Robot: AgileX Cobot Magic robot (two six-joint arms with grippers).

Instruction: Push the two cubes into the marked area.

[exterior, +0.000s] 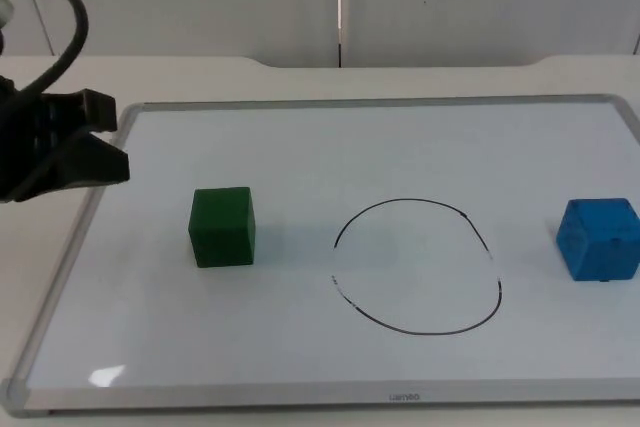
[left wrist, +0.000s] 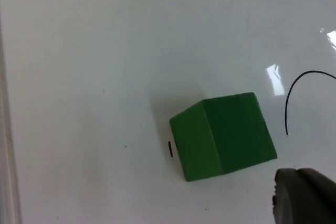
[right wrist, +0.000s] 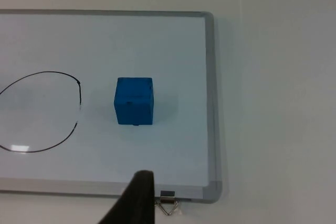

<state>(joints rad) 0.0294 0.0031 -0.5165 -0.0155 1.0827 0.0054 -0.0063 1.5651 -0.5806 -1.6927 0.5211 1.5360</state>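
The left gripper (exterior: 108,137) hangs over the left edge of the whiteboard (exterior: 300,367), well to the left of the drawn circle (exterior: 418,266) and apart from both cubes; its two black fingers (exterior: 98,107) are spread, holding nothing. The right gripper (right wrist: 137,198) sits beyond the whiteboard's frame on the side away from the circle, with one dark fingertip showing near a small metal clip (right wrist: 168,203) on the frame; whether it is released or clenched I cannot tell.

There are two cubes, one green and one blue. The green cube (exterior: 222,227) stands on the board just left of the circle, outside the line, with a clear strip of white between them; in the left wrist view the green cube (left wrist: 223,136) lies near the end of the circle's line (left wrist: 299,95). The blue cube (exterior: 598,238) stands to the right of the circle, also outside it and a little nearer to the line than the green one. In the right wrist view the blue cube (right wrist: 134,100) lies between the circle (right wrist: 42,111) and the board's grey frame (right wrist: 212,103).

There is one circle, a single thin black outline with small gaps in it, and neither cube lies within it.
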